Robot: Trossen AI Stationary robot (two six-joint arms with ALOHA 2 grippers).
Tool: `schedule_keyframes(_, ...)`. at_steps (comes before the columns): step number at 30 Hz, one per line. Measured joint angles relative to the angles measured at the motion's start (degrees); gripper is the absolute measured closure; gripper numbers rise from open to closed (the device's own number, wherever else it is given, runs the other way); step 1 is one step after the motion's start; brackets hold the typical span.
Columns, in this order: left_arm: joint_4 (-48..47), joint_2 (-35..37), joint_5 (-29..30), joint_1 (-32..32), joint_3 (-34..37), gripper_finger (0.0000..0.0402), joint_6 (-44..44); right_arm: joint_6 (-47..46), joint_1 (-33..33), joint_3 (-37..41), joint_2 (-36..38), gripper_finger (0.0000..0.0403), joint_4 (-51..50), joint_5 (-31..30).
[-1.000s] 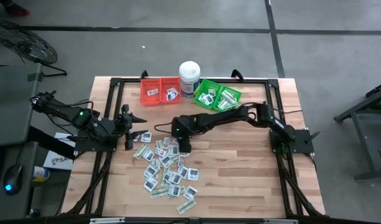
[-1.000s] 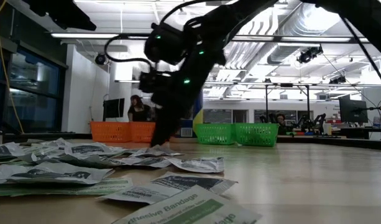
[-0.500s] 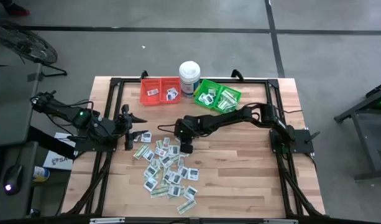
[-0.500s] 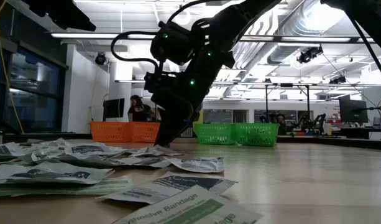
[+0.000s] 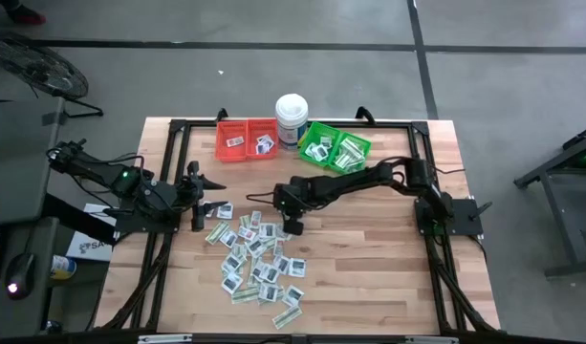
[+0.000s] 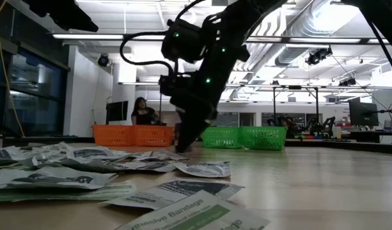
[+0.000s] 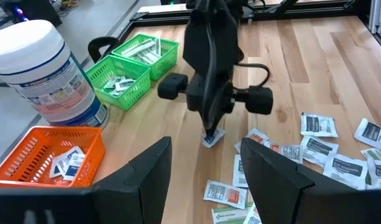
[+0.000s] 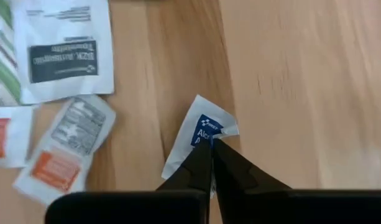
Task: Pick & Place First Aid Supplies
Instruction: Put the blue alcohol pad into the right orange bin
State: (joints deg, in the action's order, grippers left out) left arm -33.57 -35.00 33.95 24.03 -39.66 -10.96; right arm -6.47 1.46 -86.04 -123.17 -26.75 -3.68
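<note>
Where the right arm reaches across the table toward the scattered packets, its right gripper (image 5: pixel 295 227) points down at the upper right edge of the pile, fingers pressed fully together on one corner of a small white packet with a blue label (image 8: pixel 201 135). In the right wrist view the two dark fingertips (image 8: pixel 210 163) meet over that packet's edge, and the rest of the packet lies on the wooden table (image 5: pixel 388 277). The left wrist view shows the same packet (image 7: pixel 212 139) at the tip of the right gripper (image 7: pixel 210 130), slightly apart from the other supplies. The first aid supplies (image 5: pixel 256 260) lie spread in a loose heap across the middle of the table, square white packets mixed with longer green-and-white strips; in the low view they fill the foreground (image 6: pixel 87 163).

The left gripper (image 5: pixel 208 192) waits at the left side of the table, just beside the upper left of the heap, fingers spread apart and holding nothing; its two dark fingers (image 7: pixel 146 168) frame the left wrist view.

At the far edge of the table stand a red bin (image 5: pixel 245 139) and a green bin (image 5: pixel 335 146), each holding a few packets, with a tall white tub (image 5: pixel 292 117) between them.
</note>
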Motion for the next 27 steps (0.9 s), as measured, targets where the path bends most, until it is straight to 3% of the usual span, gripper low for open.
schedule_keyframes(12,7.6,-2.8,0.0,0.0,0.0,0.0213,3.0,0.4,-0.1,-0.3,8.7,0.0402,1.4,2.2)
schedule_keyframes(16,12.1,-6.0,0.8,0.0,0.0,0.0213,3.7,1.5,0.0,-0.3,13.2,0.0402,2.4,-1.7)
schedule_keyframes(21,18.1,-10.1,5.9,0.0,0.0,0.0213,3.2,4.2,-0.1,-0.4,19.1,0.0403,4.8,-8.5)
schedule_keyframes(27,28.4,-14.9,10.3,0.0,0.0,0.0213,4.7,10.6,-1.6,-0.4,22.4,0.0403,13.2,-14.6)
